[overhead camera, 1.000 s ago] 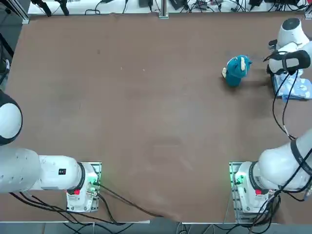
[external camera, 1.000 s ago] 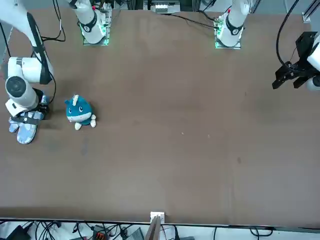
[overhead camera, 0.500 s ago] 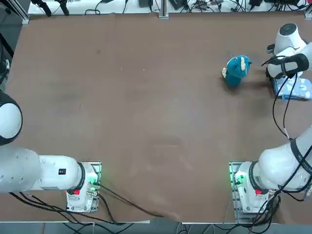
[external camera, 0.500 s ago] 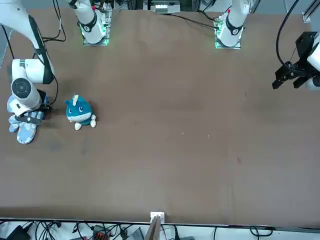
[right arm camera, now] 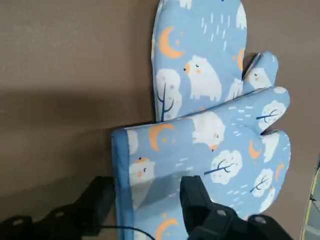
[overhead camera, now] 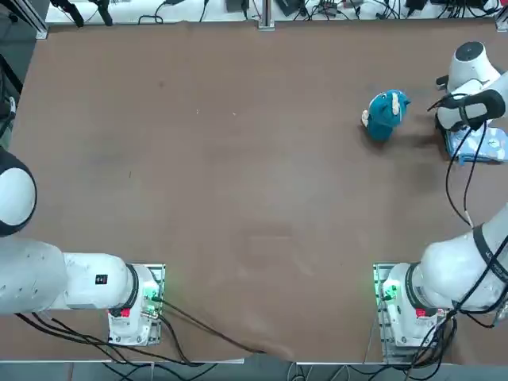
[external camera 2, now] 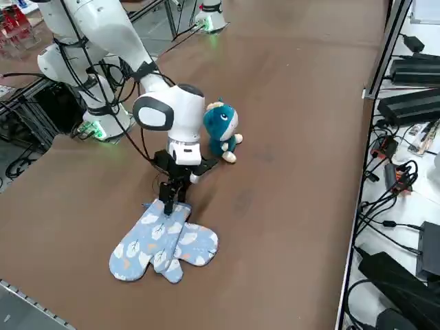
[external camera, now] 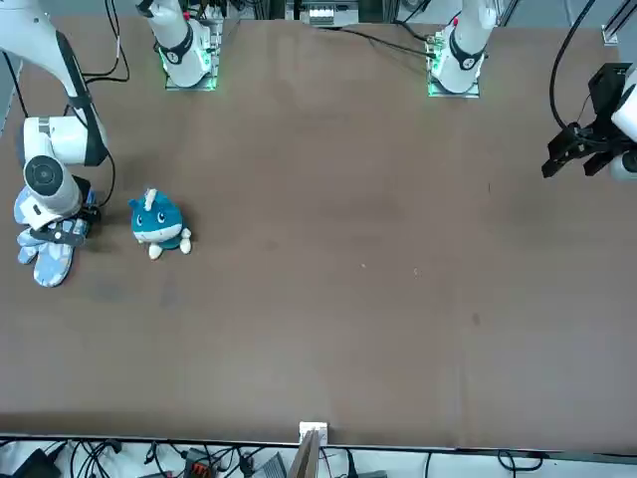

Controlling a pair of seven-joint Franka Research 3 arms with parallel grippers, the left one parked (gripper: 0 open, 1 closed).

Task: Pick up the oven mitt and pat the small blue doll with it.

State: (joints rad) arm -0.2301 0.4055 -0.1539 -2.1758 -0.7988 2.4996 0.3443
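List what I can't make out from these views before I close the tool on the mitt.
- Whether the right tool touches the upper oven mitt: the wrist view looks down from above, so height can't be judged.
- Upper mitt in the top view: partly hidden by the right arm.
- Lower oven mitt: partly covered by the upper one; its tip is cut off by the wrist view's edge.
- Blue doll's face: turned away in the top view.
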